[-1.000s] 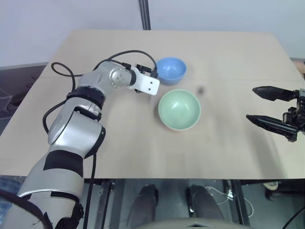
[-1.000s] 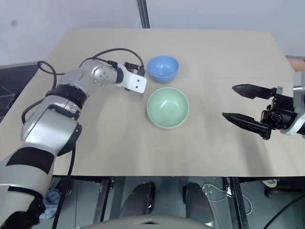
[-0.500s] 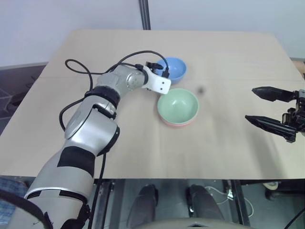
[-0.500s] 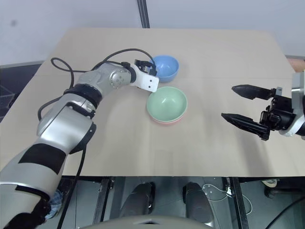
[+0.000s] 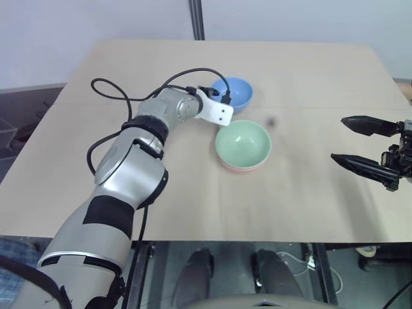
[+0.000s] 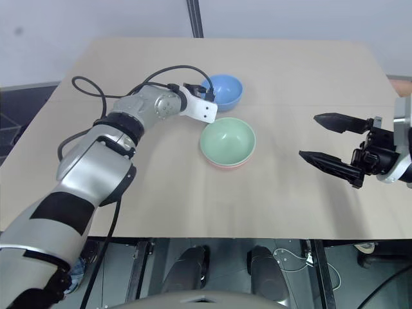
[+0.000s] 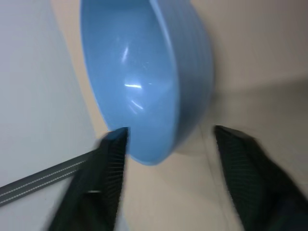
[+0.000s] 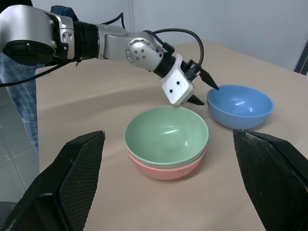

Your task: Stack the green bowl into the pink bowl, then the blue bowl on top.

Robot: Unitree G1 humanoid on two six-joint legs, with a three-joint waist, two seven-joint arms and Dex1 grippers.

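Blue bowl [image 7: 144, 86] rim between left gripper [image 7: 168, 139] fingers

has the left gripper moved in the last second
Yes. The left gripper has shifted rightward across the table, up to the blue bowl, with its fingers now straddling the bowl's near rim.

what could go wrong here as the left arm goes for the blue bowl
The left gripper straddles only the near rim of the blue bowl, one finger inside and one outside; a thin rim pinch might slip or tip the bowl when lifted. The green bowl, nested in the pink bowl, sits close and could get bumped.
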